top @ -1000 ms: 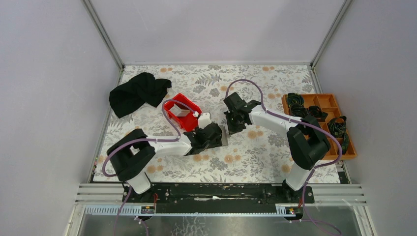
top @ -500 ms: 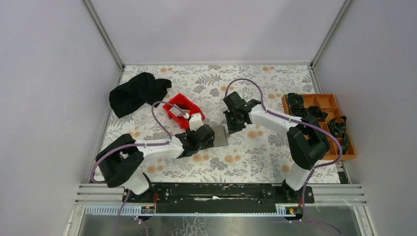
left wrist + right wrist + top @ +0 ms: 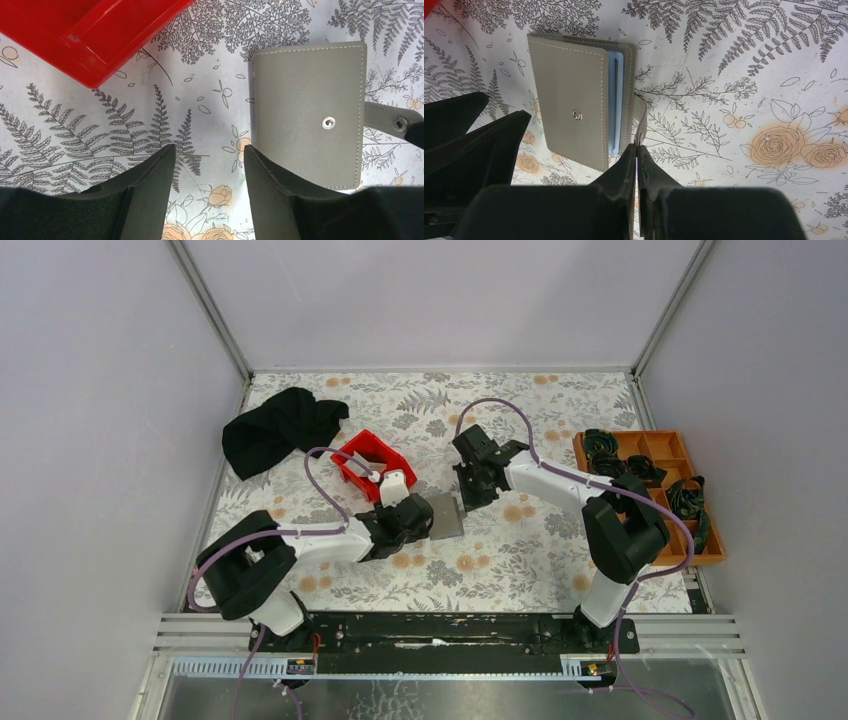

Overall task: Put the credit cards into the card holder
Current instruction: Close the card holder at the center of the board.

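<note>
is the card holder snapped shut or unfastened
Unfastened: the strap sticks out beside the card holder, pinched in the right fingers, off its stud.

matt grey leather-look card holder

I find the card holder boxed in by the left tool, right tool and red bin; the near table lies open.

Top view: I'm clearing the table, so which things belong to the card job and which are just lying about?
Job: card holder, light blue card tucked inside it, right end effector pinching its strap.
Lying about: red bin, black cloth, orange tray.
</note>
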